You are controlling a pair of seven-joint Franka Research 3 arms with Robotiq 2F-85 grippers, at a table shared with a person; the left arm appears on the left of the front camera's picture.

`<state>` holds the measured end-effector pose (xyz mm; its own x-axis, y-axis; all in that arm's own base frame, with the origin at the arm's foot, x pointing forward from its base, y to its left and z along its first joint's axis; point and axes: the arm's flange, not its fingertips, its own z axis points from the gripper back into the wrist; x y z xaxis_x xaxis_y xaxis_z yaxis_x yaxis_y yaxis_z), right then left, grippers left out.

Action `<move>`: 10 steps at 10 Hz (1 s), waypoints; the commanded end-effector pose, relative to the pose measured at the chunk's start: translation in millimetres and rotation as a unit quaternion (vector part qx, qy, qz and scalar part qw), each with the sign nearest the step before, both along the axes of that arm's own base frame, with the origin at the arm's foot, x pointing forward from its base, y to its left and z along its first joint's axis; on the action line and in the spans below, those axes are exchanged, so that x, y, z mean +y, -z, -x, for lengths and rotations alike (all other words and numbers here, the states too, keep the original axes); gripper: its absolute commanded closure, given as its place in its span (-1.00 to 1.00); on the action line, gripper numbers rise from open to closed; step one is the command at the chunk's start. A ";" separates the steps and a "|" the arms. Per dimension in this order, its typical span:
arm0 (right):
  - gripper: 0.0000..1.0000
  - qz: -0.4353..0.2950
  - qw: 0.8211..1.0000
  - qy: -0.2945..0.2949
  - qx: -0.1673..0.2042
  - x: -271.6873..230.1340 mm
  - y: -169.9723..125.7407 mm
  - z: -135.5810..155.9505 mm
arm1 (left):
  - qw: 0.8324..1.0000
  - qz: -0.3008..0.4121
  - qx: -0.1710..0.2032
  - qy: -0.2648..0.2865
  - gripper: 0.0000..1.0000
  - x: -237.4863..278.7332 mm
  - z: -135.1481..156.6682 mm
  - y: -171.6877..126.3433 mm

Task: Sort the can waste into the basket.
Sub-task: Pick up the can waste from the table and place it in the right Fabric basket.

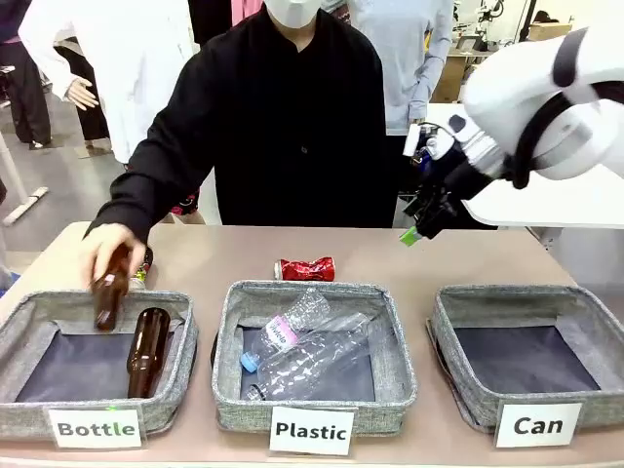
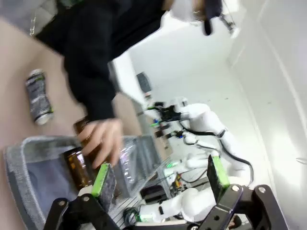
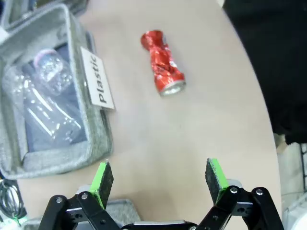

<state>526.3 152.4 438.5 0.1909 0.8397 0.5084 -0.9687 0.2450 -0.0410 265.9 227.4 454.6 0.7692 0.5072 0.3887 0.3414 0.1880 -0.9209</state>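
Tan tabletop [image 1: 224,255]: crushed shiny red can [image 3: 162,63] lies sideways; left gripper [image 2: 159,172], right gripper [image 3: 159,171] spread, empty.

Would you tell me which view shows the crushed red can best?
The right wrist view: the red can lies whole and large on the table beside the Plastic basket. The front view shows it small, behind that basket's far rim. The left wrist view catches the other, dark can.

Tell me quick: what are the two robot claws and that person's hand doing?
Left gripper: open, empty.
Right gripper: open, empty, above the table.
Person's hand: holding a brown bottle over the Bottle basket.
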 end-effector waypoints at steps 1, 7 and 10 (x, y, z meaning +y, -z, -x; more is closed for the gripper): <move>-1.00 0.051 0.998 -0.032 0.011 31.8 -5.0 -37.0 | 0.995 0.066 -0.065 -0.022 -1.00 54.6 52.2 -66.4; -1.00 0.107 0.985 -0.129 0.036 103.2 7.4 -87.6 | 0.994 0.048 -0.102 -0.012 -1.00 90.7 105.5 -73.7; -1.00 0.151 0.979 -0.134 0.044 124.6 14.0 -78.2 | 0.997 -0.008 -0.066 0.050 -1.00 18.8 67.6 -58.6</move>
